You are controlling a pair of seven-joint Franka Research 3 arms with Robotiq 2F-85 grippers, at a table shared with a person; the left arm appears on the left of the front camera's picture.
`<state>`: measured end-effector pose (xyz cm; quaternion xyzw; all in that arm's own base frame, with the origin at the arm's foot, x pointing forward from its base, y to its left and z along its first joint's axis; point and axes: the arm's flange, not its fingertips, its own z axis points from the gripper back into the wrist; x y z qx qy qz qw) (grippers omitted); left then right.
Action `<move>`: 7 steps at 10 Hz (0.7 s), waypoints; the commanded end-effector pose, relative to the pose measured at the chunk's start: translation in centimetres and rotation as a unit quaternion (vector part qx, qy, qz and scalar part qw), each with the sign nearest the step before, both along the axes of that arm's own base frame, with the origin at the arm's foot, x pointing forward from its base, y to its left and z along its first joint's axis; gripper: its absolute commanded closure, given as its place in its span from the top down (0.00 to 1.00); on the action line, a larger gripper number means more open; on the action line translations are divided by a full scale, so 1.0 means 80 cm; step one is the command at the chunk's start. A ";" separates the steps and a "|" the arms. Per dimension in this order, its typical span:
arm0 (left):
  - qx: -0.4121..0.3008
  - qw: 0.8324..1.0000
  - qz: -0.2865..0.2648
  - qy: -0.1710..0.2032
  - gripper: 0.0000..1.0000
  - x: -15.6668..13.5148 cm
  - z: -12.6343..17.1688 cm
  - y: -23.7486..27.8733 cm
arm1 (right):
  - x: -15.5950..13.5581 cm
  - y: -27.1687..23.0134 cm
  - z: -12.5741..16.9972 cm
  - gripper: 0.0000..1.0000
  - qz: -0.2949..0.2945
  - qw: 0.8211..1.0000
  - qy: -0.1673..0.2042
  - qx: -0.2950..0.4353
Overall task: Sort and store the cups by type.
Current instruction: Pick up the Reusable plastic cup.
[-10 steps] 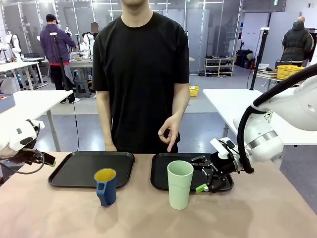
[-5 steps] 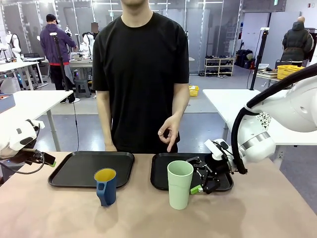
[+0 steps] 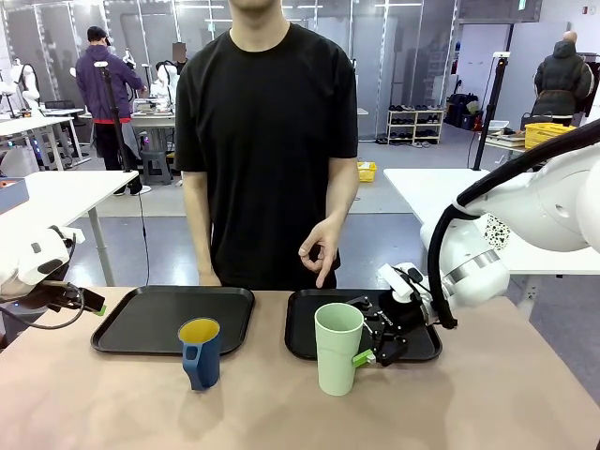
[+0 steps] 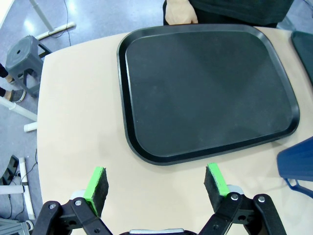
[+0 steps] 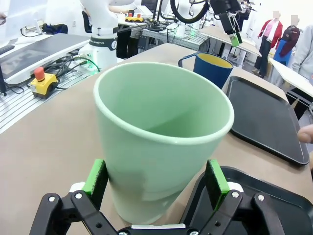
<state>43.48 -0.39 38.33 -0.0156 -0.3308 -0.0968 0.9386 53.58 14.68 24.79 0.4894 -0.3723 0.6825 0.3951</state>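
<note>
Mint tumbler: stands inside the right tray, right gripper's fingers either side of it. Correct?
Not quite. The mint tumbler stands on the bare table, just outside the right tray, as the right wrist view shows. The fingers of the right gripper are indeed either side of it.

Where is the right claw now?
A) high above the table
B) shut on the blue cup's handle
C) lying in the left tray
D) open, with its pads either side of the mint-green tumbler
D: the right wrist view shows the right claw open, with a green pad on each side of the mint-green tumbler at its lower wall.
</note>
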 end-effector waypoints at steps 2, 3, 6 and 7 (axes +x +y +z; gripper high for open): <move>0.000 1.000 -0.001 0.000 1.00 0.000 0.000 -0.001 | 0.011 0.014 -0.001 1.00 0.028 0.999 0.016 0.010; 0.000 1.000 -0.001 0.000 1.00 0.000 0.000 -0.001 | 0.010 0.017 -0.002 1.00 0.038 0.999 0.019 0.014; 0.000 1.000 -0.001 0.000 1.00 0.000 0.000 -0.001 | 0.008 0.029 -0.004 1.00 0.056 0.998 0.024 0.015; 0.000 1.000 -0.001 0.000 1.00 0.000 0.000 -0.001 | 0.010 0.033 -0.006 1.00 0.060 0.998 0.029 0.011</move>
